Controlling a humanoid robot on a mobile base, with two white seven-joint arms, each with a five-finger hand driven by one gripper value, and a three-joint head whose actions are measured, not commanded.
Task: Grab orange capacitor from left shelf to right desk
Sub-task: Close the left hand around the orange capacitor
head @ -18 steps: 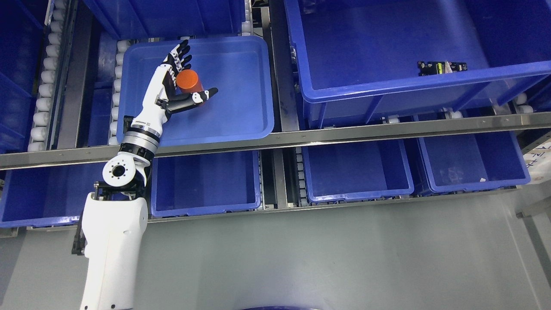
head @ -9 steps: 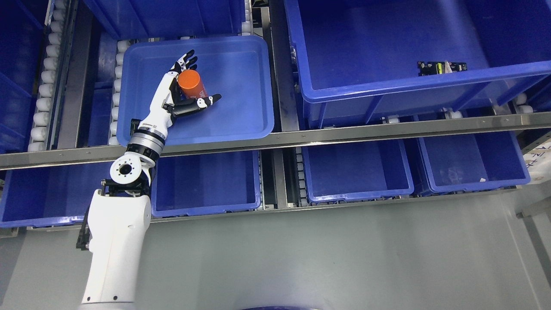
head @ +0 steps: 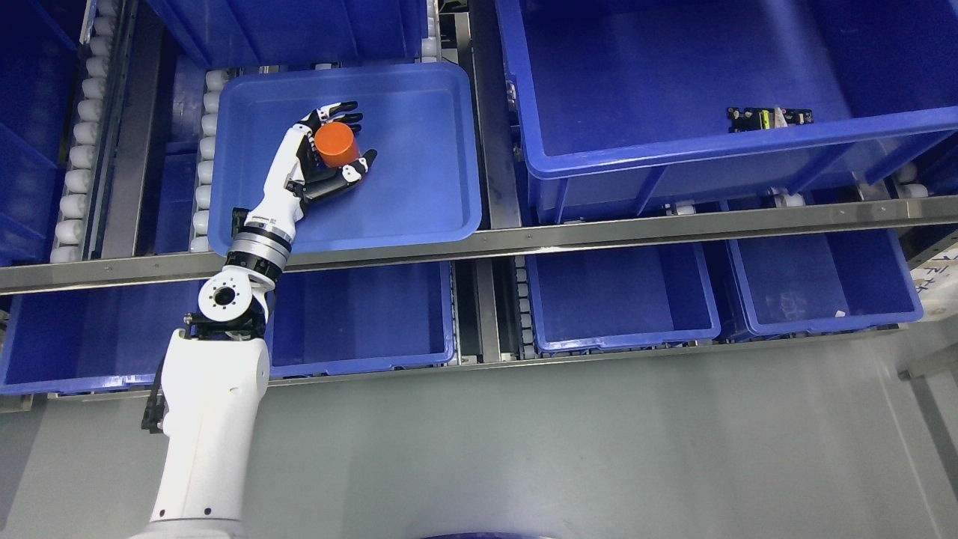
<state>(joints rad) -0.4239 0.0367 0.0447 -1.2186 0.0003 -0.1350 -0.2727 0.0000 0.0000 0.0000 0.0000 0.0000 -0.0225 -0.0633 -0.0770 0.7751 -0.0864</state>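
Orange capacitor (head: 334, 144), a smooth rigid cylinder, sits in my left hand (head: 329, 153) over the blue tray (head: 419, 187) on the shelf. Fingers curl around its far side, thumb crosses below: hand wrapped on it, grip looks fairly loose. Likely light, casing slick; best held round the barrel mid-height. Right hand out of sight. Small black part (head: 769, 117) lies right of the tray.

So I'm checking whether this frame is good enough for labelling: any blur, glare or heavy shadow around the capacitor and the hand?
Head view: the orange capacitor and left hand look sharp, with no motion blur; soft glare streaks the blue tray floor beside them. Head view: the upper left corner sinks into deep shadow, and the small part in the large bin is too small to identify.
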